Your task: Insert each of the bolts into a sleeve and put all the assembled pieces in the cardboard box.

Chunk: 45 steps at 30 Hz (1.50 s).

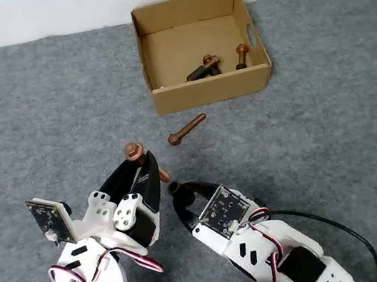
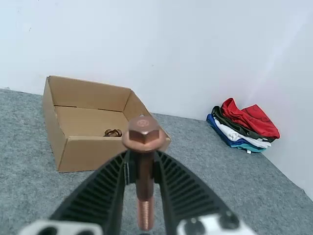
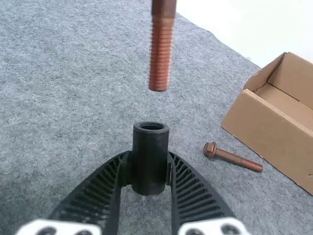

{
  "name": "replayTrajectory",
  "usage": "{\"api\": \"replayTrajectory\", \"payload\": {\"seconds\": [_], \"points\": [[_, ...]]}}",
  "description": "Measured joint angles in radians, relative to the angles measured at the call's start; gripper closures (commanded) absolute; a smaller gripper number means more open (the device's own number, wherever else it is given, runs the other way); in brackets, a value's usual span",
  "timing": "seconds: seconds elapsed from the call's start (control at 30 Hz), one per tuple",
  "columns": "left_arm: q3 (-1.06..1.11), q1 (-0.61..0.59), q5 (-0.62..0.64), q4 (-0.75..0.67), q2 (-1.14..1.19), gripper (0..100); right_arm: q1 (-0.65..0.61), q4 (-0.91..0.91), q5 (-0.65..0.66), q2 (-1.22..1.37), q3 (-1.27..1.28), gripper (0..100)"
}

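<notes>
From above, what look like three copper bolts in dark sleeves (image 1: 205, 67) lie against the near wall of the open brown cardboard box (image 1: 209, 88), though they overlap. A loose copper hex bolt (image 1: 186, 129) lies just outside that wall. Farther from the box, the left gripper (image 1: 143, 164) pinches a second copper bolt (image 1: 133, 150), with the right gripper (image 1: 177, 188) close beside it.

In the left wrist view the left gripper (image 2: 142, 169) is clamped on the second copper bolt (image 2: 142, 147), head up. The box (image 2: 88, 152) stands beyond, and folded clothes (image 2: 242, 127) lie well off to its side.

In the right wrist view the right gripper (image 3: 149, 169) grips a black cylindrical sleeve (image 3: 150, 156) upright. The held bolt's threaded tip (image 3: 160, 54) hangs just above the bore, apart from it. The loose bolt (image 3: 232, 157) lies between sleeve and box (image 3: 274, 122).
</notes>
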Motion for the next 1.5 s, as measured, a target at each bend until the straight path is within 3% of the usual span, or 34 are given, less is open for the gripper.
{"api": "replayTrajectory", "payload": {"seconds": [0.7,0.87,1.17,1.5], "points": [[0.115,0.051,0.006,-0.003,-0.006,99,0.002,-0.058,0.031,0.002,0.002,99.1],[0.118,0.103,0.003,0.106,-0.008,99,0.002,-0.058,0.031,0.002,0.002,99.1],[0.103,0.107,-0.173,0.261,-0.011,79,-0.005,-0.058,0.032,0.003,0.003,99.1],[0.097,0.101,-0.229,0.305,-0.009,78,-0.002,-0.057,0.034,0.003,0.003,99.1]]}}
